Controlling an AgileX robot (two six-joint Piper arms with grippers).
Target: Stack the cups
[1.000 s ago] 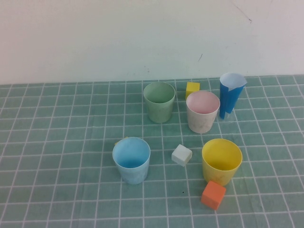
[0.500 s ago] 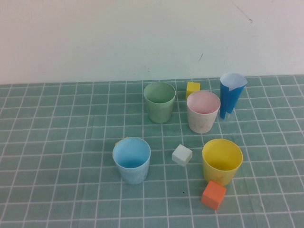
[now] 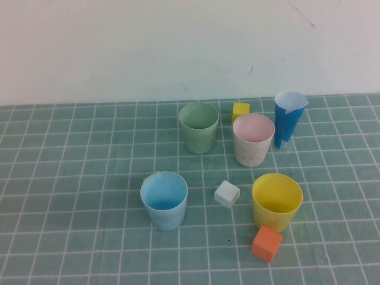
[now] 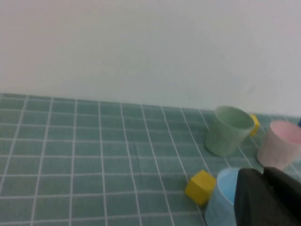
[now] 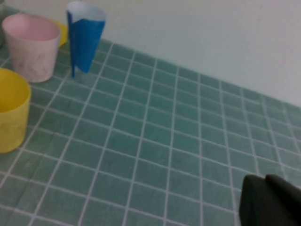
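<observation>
Grippers sit back at the near edge of the table, outside the high view. The left gripper [image 4: 268, 200] shows only as a dark block in its wrist view, and whether it is released or clenched cannot be told; the right gripper [image 5: 270, 200] shows the same way, and its state cannot be told either. Neither holds anything that can be seen.

Closest to the left gripper is the blue cup [image 3: 164, 199], upright with its mouth open, and a small yellow block [image 4: 200, 187] lies just beside it on the side away from the other cups. Beyond it stand the green cup [image 3: 199, 127] and the pink cup [image 3: 253, 139], close together but apart. Closest to the right gripper is the yellow cup [image 3: 277, 200]. No cup sits inside another, so stacking looks not yet begun.

A good first move would probably be to take a near cup by its rim, one finger inside and one outside, lift it straight up and lower it squarely into a neighbour, since thin cups may tip or flex.

An orange block [image 3: 266, 243] touches the yellow cup's base on the gripper side, so approaching from above seems safer. A white block [image 3: 227, 193] lies between the blue and yellow cups. A blue paper cone [image 3: 289, 117] stands just beside the pink cup, and another yellow block [image 3: 240, 111] lies behind.
</observation>
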